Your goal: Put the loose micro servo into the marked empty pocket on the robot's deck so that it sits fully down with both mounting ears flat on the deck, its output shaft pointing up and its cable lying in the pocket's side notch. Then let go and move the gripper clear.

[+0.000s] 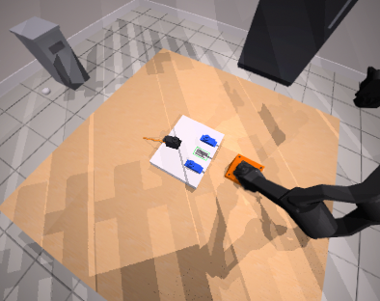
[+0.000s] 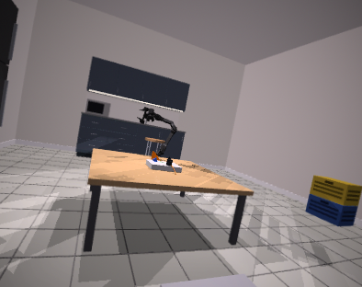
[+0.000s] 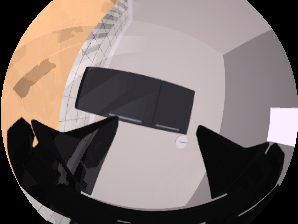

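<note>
Pocket (image 1: 202,153): unfilled.
Servo (image 1: 172,141) (image 2: 169,161): unseated, at Pocket's ten o'clock, top view.
Gripper (image 1: 364,88) (image 2: 140,115) (image 3: 160,125): released, holding nothing.
Remaining: grasp, align, seat, route cable (image 1: 152,139) (image 2: 175,170), release, clear.

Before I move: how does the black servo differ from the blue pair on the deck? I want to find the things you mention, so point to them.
Color: the black servo (image 1: 173,142) (image 2: 169,162) is dark; the blue pair (image 1: 194,166) is bright blue.
Cable: the black servo trails a long orange cable (image 1: 152,139) past the deck edge; the blue pair shows none like it.
Place: the blue pair flanks the green-outlined pocket (image 1: 202,153); the black servo lies across from it.
Shared: all on the white deck (image 1: 182,124) (image 2: 164,168).
</note>
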